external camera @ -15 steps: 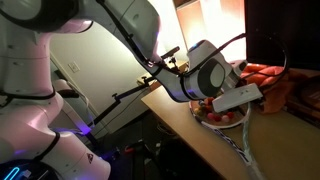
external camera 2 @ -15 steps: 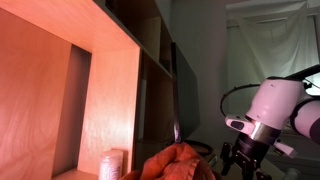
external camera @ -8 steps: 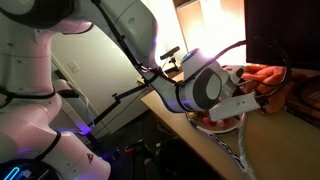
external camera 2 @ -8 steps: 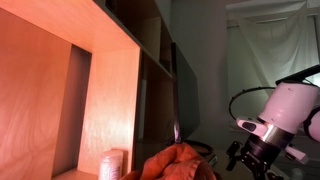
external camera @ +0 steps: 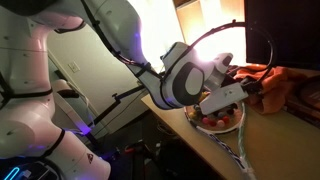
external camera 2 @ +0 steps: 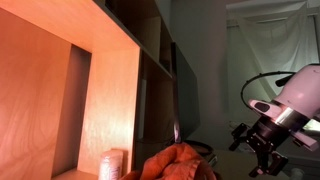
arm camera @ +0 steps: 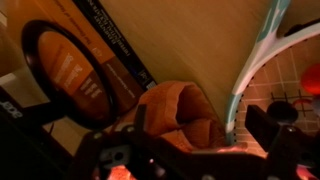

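My gripper (arm camera: 200, 135) stands open, its dark fingers (arm camera: 272, 128) spread wide with nothing between them. Just beyond them lies a crumpled orange cloth (arm camera: 170, 105). In both exterior views the gripper (external camera: 246, 88) (external camera 2: 258, 150) hovers beside the cloth (external camera: 276, 78) (external camera 2: 178, 162), apart from it. A racket with a pale rim (arm camera: 245, 80) lies to the right of the cloth, and its head (external camera: 222, 122) rests on the wooden table under the arm's wrist.
Small red objects (external camera: 210, 121) show at the racket head. A dark flat book (arm camera: 75, 65) lies left of the cloth. A wooden shelf unit (external camera 2: 100, 90) stands behind, with a pale roll (external camera 2: 112, 163) at its foot. The table edge (external camera: 190, 135) runs diagonally.
The jaws have opened wide. The gripper has drawn back from the orange cloth, shifting right in the shelf-side exterior view, and the wrist has turned.
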`<control>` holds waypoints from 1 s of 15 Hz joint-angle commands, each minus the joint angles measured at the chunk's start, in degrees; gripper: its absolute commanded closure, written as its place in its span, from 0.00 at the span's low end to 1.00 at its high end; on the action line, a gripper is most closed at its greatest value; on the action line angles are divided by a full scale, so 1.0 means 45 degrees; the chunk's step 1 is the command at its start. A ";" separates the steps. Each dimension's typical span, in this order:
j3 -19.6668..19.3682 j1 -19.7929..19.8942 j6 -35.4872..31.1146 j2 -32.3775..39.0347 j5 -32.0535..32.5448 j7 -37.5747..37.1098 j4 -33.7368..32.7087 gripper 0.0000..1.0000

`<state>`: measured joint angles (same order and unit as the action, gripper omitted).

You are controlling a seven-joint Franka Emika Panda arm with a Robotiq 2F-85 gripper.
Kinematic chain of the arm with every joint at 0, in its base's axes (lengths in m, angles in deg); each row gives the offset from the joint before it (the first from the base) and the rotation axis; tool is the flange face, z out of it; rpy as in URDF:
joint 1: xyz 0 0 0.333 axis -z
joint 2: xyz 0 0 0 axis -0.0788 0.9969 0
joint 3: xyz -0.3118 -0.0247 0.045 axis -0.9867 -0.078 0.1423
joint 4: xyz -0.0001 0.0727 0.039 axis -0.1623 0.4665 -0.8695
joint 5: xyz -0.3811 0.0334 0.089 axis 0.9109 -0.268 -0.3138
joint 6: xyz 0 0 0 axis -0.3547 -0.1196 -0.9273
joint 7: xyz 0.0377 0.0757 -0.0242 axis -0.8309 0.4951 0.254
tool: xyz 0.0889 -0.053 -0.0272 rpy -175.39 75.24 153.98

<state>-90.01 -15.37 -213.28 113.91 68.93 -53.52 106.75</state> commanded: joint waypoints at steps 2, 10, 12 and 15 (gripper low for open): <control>-0.0279 -0.0720 0.0071 -0.0587 -0.0788 0.0009 0.0818 0.00; 0.0897 0.0628 0.0191 0.0107 -0.0699 -0.0715 0.1538 0.00; 0.1017 0.0881 0.0195 0.0140 -0.0621 -0.0790 0.1642 0.00; 0.0996 0.0948 0.0107 0.0011 -0.0651 -0.0786 0.1863 0.00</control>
<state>-85.93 -12.09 -212.80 114.78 66.01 -56.29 113.49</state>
